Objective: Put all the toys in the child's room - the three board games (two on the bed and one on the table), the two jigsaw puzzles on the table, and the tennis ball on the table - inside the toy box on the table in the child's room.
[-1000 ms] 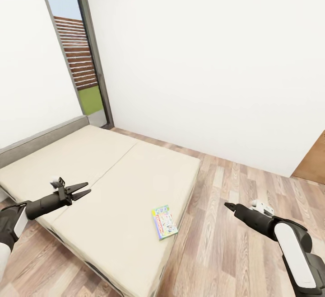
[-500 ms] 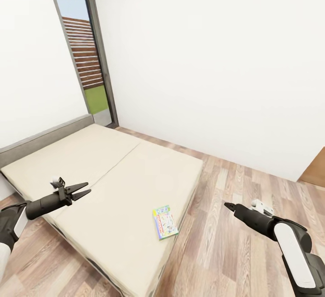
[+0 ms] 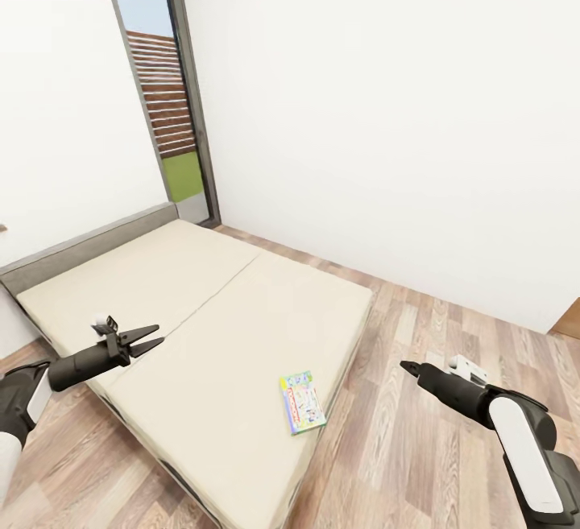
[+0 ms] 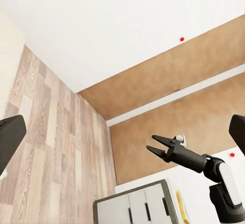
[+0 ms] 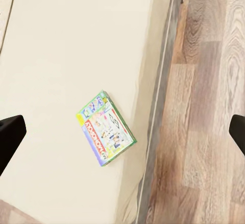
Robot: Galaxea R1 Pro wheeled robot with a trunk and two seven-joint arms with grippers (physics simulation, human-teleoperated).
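**One board game on bed, both tools empty**

Board game (image 3: 303,402) lies flat on bed (image 3: 201,312) near its edge, between the tools, nearer right tool (image 3: 411,367). Left tool (image 3: 149,337) over mattress, fingers spread, nothing held. Right tool over wood floor (image 3: 419,448); looks released in left wrist view.

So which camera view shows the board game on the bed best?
The right wrist view: the board game is large there, its print visible. The head view shows it small near the bed's edge.
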